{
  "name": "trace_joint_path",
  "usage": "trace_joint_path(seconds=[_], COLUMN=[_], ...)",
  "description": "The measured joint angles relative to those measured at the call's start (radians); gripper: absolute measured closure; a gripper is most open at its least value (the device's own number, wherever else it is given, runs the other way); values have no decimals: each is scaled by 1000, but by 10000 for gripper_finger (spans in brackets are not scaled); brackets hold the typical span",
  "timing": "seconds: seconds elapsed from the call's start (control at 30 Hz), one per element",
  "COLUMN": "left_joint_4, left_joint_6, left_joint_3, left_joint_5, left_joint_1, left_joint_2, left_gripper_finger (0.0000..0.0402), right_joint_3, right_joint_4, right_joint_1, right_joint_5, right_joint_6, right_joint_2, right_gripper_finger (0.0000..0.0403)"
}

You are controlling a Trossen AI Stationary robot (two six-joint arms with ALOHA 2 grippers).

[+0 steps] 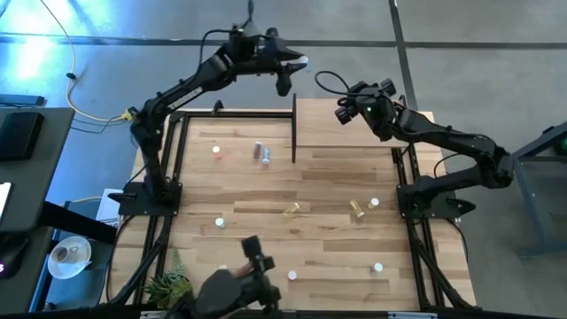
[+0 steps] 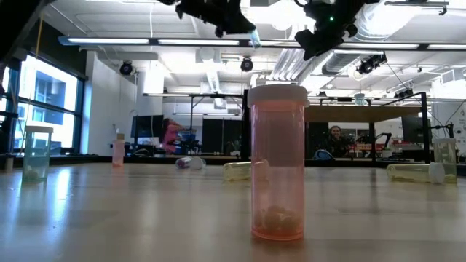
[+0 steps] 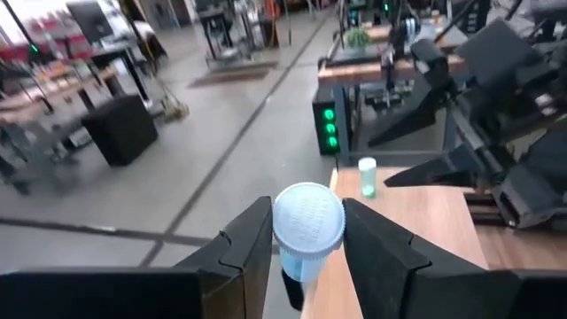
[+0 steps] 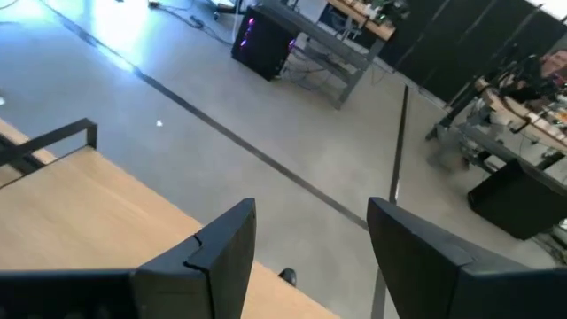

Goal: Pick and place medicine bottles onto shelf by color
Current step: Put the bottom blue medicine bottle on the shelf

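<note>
While raised past the shelf [image 1: 354, 124], left end effector [image 3: 306, 244] clamping blue bottle [image 3: 307, 226]

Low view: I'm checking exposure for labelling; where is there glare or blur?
Low view: ceiling strip lights and the window at its left edge glare, and the room behind is soft, while the red bottle up close is sharp. Left wrist view: the floor beyond the capped bottle is blurred.

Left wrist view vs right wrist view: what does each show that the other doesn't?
Left wrist only: the left gripper shut on a blue bottle with a white cap, and a green bottle standing on the shelf. Right wrist only: the right gripper open and empty, above the shelf's edge. Both: pale shelf board, grey floor beyond.
</note>
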Motion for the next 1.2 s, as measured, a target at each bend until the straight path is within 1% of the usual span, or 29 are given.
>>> trace_joint_path(seconds=[0.1, 0.23, 0.67, 1.2], left_joint_4=[-32, -66, -105, -226], left_joint_6=[0, 0, 0, 17], left_joint_3=[51, 78, 81, 81], left_joint_5=[4, 3, 8, -11], left_joint_1=[-1, -6, -18, -39], left_joint_2=[60, 110, 229, 283], left_gripper_finger=[284, 284, 284, 284], right_joint_3=[0, 0, 0, 0], right_joint_4=[-14, -21, -45, -58], right_joint_1=[-3, -3, -3, -3], right_joint_5=[-18, -19, -17, -16], right_joint_6=[13, 13, 36, 38], right_joint_2=[0, 0, 0, 0], right_gripper_finger=[194, 194, 194, 194])
